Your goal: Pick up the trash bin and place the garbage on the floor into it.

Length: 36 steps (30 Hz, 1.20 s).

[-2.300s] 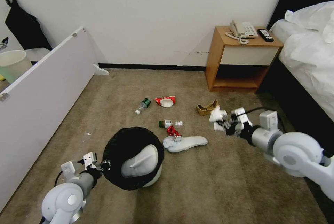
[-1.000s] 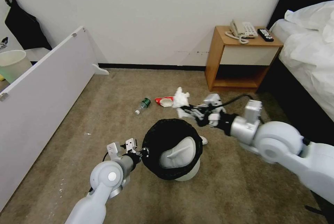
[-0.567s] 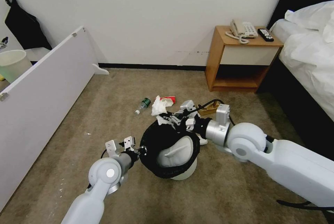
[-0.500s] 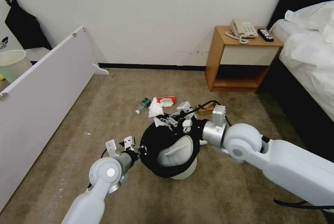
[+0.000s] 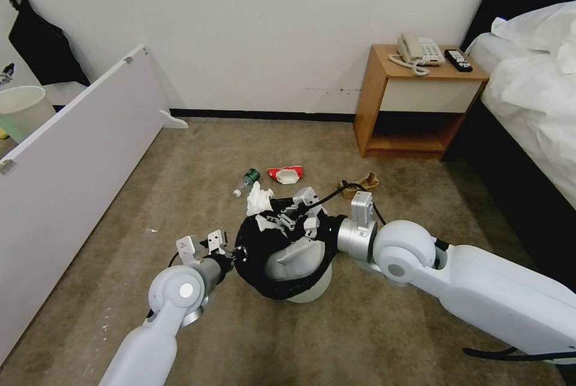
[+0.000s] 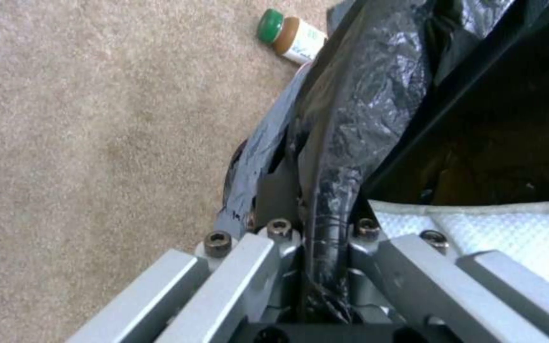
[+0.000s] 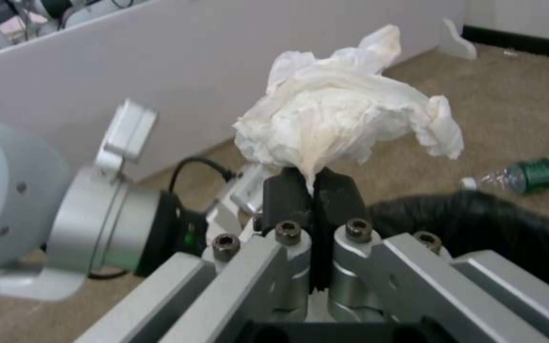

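Black bag plastic is clamped flat between the left gripper's [image 6: 325, 247] pads, so that arm holds the bin [image 5: 282, 254] by its rim, its base resting on the floor [image 5: 390, 326]. A white slipper [image 5: 291, 257] already lies inside.

The right gripper [image 5: 277, 218] is pressed together on a crumpled tissue [image 7: 344, 119], the wad standing up out of its tips. A couple of seconds ago this arm was out to the right near the brown paper bag [image 5: 360, 183]; it has since swung in across the bin, while the left arm moved the bin to the right. The tissue now sits at the bin's far rim, though whether it is fully over the opening or just past the edge is hard to judge from the head view.

That puts the step at release: the carry looks done, and the tissue only needs to be over the mouth before the pads part.

On the carpet beyond lie a green-labelled bottle [image 5: 246, 182] and a red-and-white wrapper [image 5: 285, 174], a little apart from the bin. Another bottle [image 6: 290, 33] lies just beside the bin's bag.
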Motion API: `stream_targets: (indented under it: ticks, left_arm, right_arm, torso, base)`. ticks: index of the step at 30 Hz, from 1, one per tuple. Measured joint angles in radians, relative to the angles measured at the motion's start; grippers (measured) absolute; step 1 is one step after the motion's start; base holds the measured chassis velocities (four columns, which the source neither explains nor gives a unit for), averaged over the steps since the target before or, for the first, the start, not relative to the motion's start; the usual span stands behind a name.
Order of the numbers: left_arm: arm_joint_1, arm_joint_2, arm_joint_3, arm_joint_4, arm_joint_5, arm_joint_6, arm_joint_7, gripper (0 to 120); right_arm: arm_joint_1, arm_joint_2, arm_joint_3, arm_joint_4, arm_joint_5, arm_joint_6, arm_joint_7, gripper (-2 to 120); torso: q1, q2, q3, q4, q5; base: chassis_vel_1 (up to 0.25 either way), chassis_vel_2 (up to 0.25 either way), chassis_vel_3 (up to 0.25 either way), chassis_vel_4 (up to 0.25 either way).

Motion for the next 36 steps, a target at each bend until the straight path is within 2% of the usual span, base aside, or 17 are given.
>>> stream_targets:
  ticks: [9,17,18,21,22,24,26,29,31,32,34,35,36]
  left_arm:
    - [0.013,0.000,-0.019,-0.008,0.002,-0.004,0.010,1]
    - [0.034,-0.003,-0.020,-0.021,0.001,-0.004,0.008,1]
    - [0.039,-0.004,-0.021,-0.023,0.002,-0.004,0.007,1]
    - [0.042,-0.004,-0.022,-0.025,0.002,-0.004,0.007,1]
    - [0.045,-0.005,-0.024,-0.028,0.002,-0.004,0.007,1]
    - [0.047,-0.005,-0.026,-0.030,0.002,-0.004,0.007,1]
    - [0.051,-0.005,-0.028,-0.033,0.002,-0.005,0.008,1]
    - [0.053,-0.006,-0.028,-0.035,0.003,-0.005,0.008,1]
    - [0.057,-0.009,-0.028,-0.039,0.003,-0.005,0.008,1]
    - [0.057,-0.009,-0.028,-0.039,0.003,-0.005,0.008,1]
    - [0.060,-0.010,-0.029,-0.041,0.004,-0.005,0.008,1]
    - [0.060,-0.010,-0.029,-0.041,0.004,-0.005,0.008,1]
    - [0.060,-0.010,-0.029,-0.042,0.004,-0.005,0.008,1]
  right_arm:
    - [-0.057,-0.026,-0.009,-0.029,-0.048,0.012,-0.007,0]
    - [-0.083,-0.019,-0.007,-0.063,-0.077,0.019,-0.010,0]
    - [-0.087,-0.016,-0.007,-0.070,-0.082,0.020,-0.007,5]
    - [-0.090,-0.014,-0.007,-0.075,-0.084,0.020,-0.006,10]
    - [-0.094,-0.010,-0.007,-0.081,-0.087,0.020,-0.004,19]
    - [-0.097,-0.006,-0.006,-0.088,-0.088,0.021,-0.002,23]
    - [-0.098,-0.001,-0.004,-0.096,-0.089,0.022,-0.001,33]
    - [-0.098,0.001,-0.005,-0.101,-0.090,0.022,-0.002,38]
    - [-0.096,0.010,-0.007,-0.112,-0.093,0.022,-0.004,51]
    - [-0.096,0.010,-0.007,-0.112,-0.093,0.022,-0.004,51]
    - [-0.095,0.017,-0.012,-0.118,-0.093,0.022,-0.004,63]
    - [-0.095,0.017,-0.012,-0.118,-0.093,0.022,-0.004,63]
    - [-0.094,0.019,-0.014,-0.119,-0.093,0.022,-0.003,68]
  torso:
    - [0.000,0.000,0.000,0.0000,0.0001]
    - [0.000,0.000,0.000,0.0000,0.0001]
    - [0.000,0.000,0.000,0.0000,0.0001]
    - [0.000,0.000,0.000,0.0000,0.0001]
    - [0.000,0.000,0.000,0.0000,0.0001]
    - [0.000,0.000,0.000,0.0000,0.0001]
    - [0.000,0.000,0.000,0.0000,0.0001]
    - [0.000,0.000,0.000,0.0000,0.0001]
    - [0.000,0.000,0.000,0.0000,0.0001]
    - [0.000,0.000,0.000,0.0000,0.0001]
    - [0.000,0.000,0.000,0.0000,0.0001]
    - [0.000,0.000,0.000,0.0000,0.0001]
    - [0.000,0.000,0.000,0.0000,0.0001]
  base:
    - [0.000,0.000,0.000,0.000]
    - [0.000,0.000,0.000,0.000]
    - [0.000,0.000,0.000,0.000]
    - [0.000,0.000,0.000,0.000]
    - [0.000,0.000,0.000,0.000]
    - [0.000,0.000,0.000,0.000]
    - [0.000,0.000,0.000,0.000]
    - [0.000,0.000,0.000,0.000]
    - [0.000,0.000,0.000,0.000]
    - [0.000,0.000,0.000,0.000]
    - [0.000,0.000,0.000,0.000]
    - [0.000,0.000,0.000,0.000]
    - [0.000,0.000,0.000,0.000]
